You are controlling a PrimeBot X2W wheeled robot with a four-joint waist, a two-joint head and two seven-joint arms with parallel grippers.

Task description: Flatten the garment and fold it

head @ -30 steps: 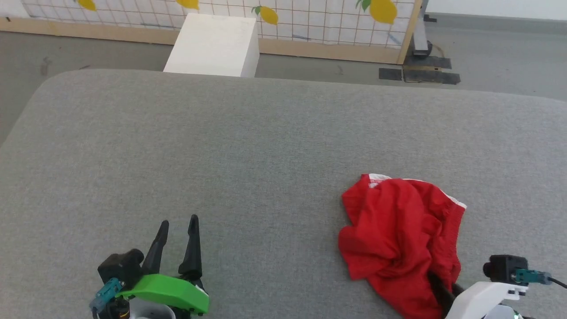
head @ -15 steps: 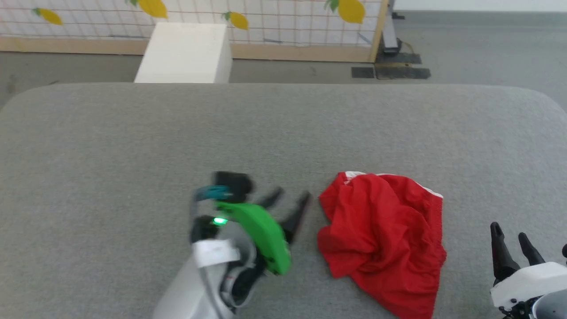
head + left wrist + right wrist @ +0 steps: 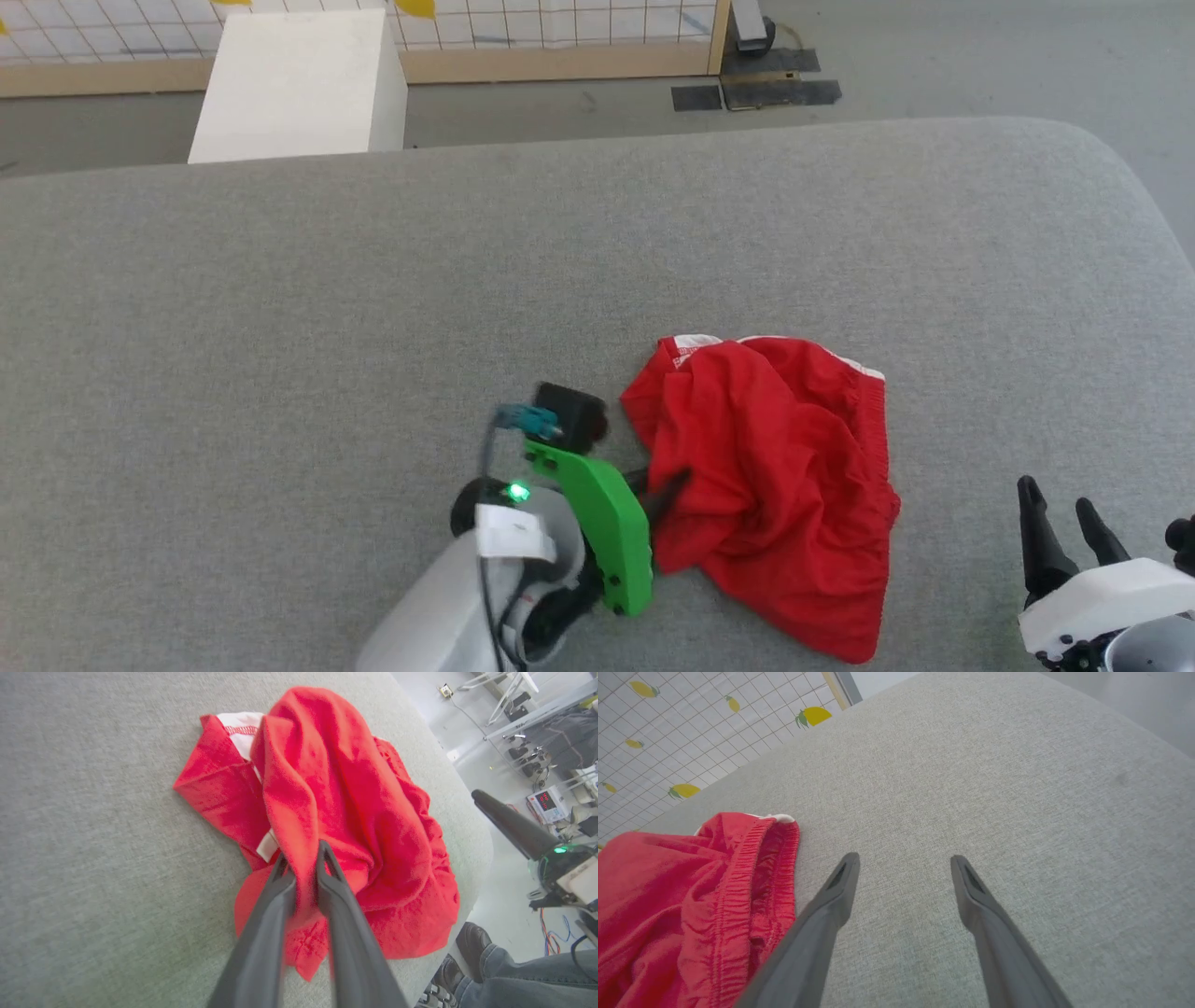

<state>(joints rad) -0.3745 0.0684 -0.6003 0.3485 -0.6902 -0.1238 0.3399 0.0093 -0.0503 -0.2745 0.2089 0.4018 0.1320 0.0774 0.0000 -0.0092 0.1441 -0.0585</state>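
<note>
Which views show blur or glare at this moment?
Head view: left gripper slightly smeared, crumpled bright red thin-fabric shorts sharp. Left wrist view: its finger bases soft, the shorts grainy. Right wrist view: crisp, right gripper sharp-edged, light even, no glare.

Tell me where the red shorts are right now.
Head view: the red shorts lie crumpled on the grey upholstered surface, right of centre, between the left gripper, whose jaws pinch a fold, and the open right gripper.

garment (image 3: 355, 793): thin matt cloth | work surface (image 3: 280, 299): rough grey woven fabric
</note>
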